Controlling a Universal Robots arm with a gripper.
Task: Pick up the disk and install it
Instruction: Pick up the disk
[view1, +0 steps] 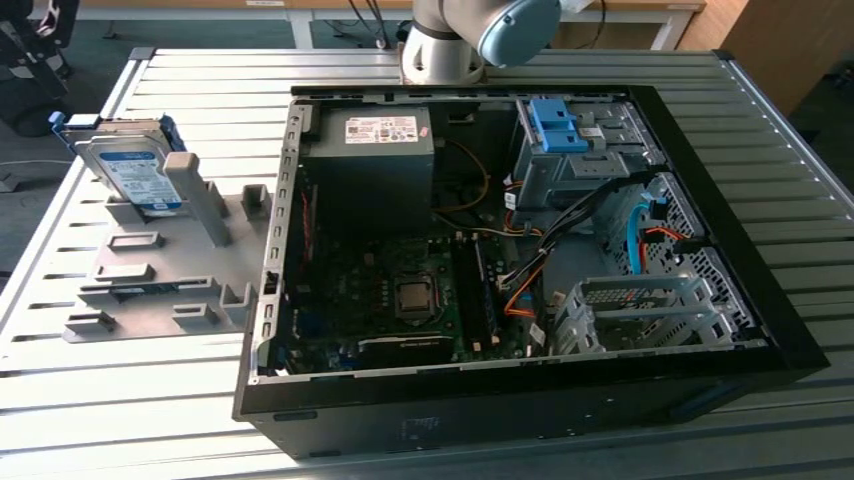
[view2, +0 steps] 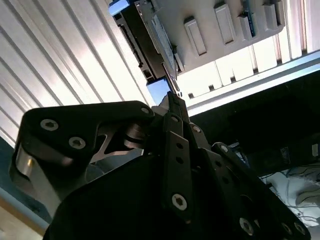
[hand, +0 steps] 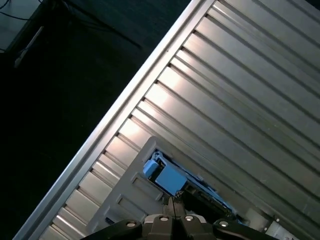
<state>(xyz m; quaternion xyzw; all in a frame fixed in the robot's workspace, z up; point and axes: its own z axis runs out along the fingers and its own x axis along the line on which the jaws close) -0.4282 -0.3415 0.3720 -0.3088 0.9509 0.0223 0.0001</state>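
We are looking at the slatted surface carrying the open computer case, with the grey rack beside it. The disk is standing tilted in that rack, ungripped. The end effector is pointing toward it, well apart, fingers together and empty. We are judging that an off-centre grasp could jam the disk in its slot. Its white-and-blue label's print is eluding us.
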